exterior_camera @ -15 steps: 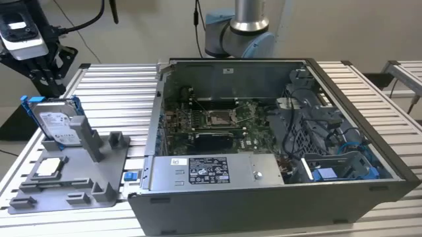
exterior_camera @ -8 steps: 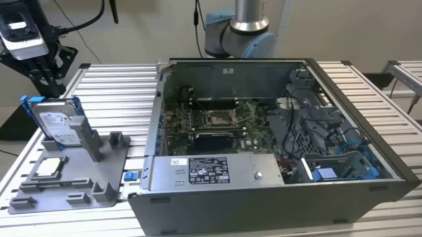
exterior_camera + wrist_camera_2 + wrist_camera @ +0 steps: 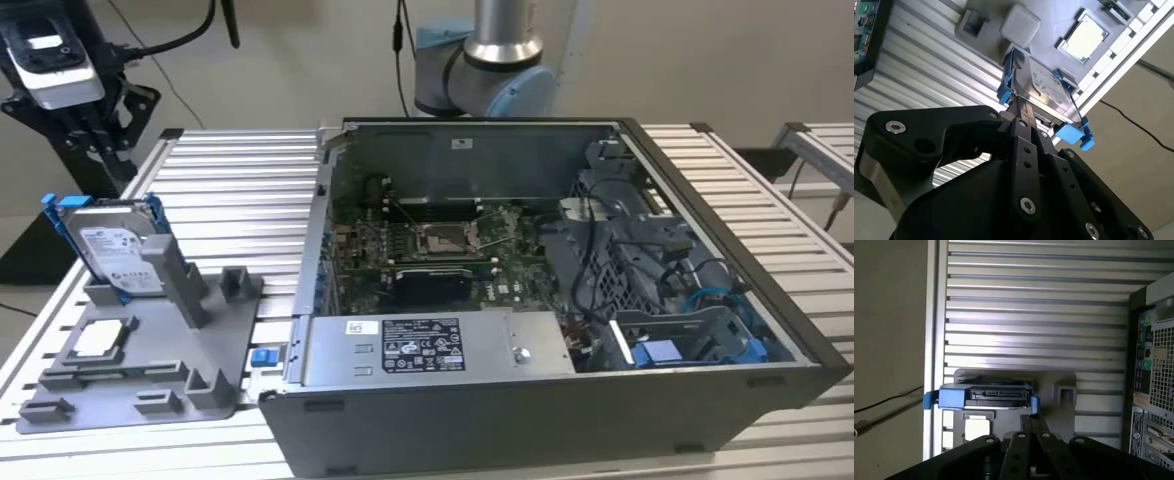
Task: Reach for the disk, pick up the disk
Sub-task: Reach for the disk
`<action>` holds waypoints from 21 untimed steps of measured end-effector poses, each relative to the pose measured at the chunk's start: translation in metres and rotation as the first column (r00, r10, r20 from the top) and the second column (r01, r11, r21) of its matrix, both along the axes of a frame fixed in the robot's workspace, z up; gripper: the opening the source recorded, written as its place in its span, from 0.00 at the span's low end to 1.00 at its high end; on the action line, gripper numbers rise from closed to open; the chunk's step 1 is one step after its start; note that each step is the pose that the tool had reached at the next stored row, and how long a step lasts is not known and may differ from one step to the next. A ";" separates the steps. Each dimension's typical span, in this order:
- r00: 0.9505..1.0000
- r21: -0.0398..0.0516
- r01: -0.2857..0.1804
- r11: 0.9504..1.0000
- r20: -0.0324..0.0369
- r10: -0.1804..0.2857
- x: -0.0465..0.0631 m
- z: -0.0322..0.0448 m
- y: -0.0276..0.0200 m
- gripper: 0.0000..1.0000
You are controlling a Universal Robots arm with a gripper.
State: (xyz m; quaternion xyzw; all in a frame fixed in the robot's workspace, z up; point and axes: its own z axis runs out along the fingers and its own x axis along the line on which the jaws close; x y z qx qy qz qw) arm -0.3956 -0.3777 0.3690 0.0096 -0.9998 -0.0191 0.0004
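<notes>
The disk [image 3: 115, 245] is a silver-grey drive with a white label in a bright blue caddy. It stands on edge in a slot of the grey fixture [image 3: 160, 365] at the exterior view's left. My gripper [image 3: 96, 160] hangs just above its top edge, fingers together with nothing between them. In the second wrist view the fingertips [image 3: 1015, 106] sit close to one blue end of the disk [image 3: 1046, 87]. The first wrist view looks down on the disk's connector edge [image 3: 986, 396], with the gripper [image 3: 1032, 419] beside its blue corner.
A small square silver chip [image 3: 100, 340] lies in the fixture in front of the disk. The open computer case [image 3: 534, 300] stands to the exterior view's right, with a blue bracket [image 3: 661, 352] inside. The arm's base [image 3: 487, 70] rises behind it. All rest on a ribbed aluminium table [image 3: 240, 180].
</notes>
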 end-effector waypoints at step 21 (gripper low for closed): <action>1.000 0.000 0.000 1.000 0.000 0.000 -0.069 -0.0029 0.0084 0.00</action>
